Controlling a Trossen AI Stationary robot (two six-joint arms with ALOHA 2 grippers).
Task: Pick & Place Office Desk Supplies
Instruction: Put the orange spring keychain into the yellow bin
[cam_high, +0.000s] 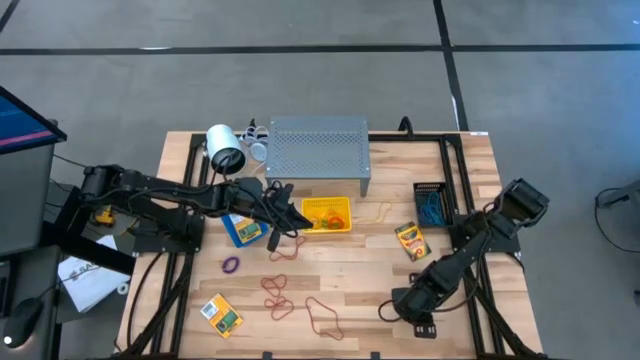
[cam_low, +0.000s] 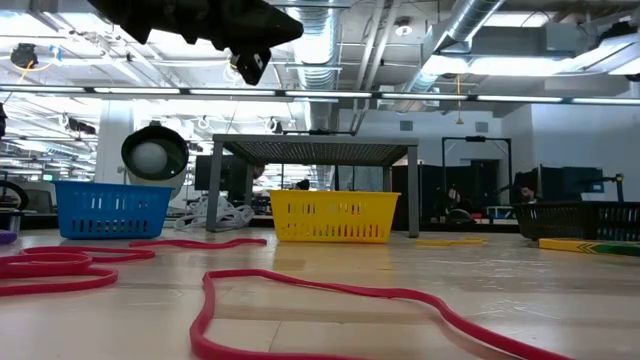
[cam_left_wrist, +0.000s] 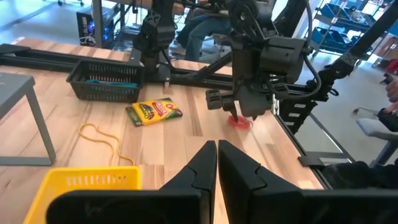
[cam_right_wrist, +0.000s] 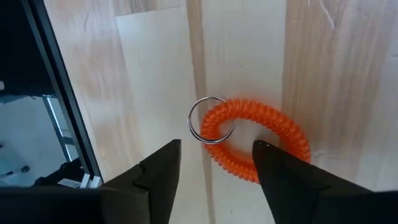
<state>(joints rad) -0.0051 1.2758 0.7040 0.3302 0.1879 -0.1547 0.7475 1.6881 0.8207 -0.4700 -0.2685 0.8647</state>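
Evidently light and springy, the orange coil loop (cam_right_wrist: 258, 140) with its metal ring (cam_right_wrist: 211, 120) lies on the counter (cam_high: 370, 290) at five o'clock, between the right gripper's (cam_right_wrist: 216, 163) wide fingers, best pinched across the coil.

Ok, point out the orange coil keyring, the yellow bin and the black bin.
orange coil keyring (cam_right_wrist: 264, 146): right wrist view, on the coil.
yellow bin (cam_low: 335, 217): low view, front wall.
black bin (cam_left_wrist: 106, 88): left wrist view, side wall.

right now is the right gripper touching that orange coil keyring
Apart. In the right wrist view the right gripper is open, and pale table shows between the left finger and the orange coil keyring lying flat on the wood.
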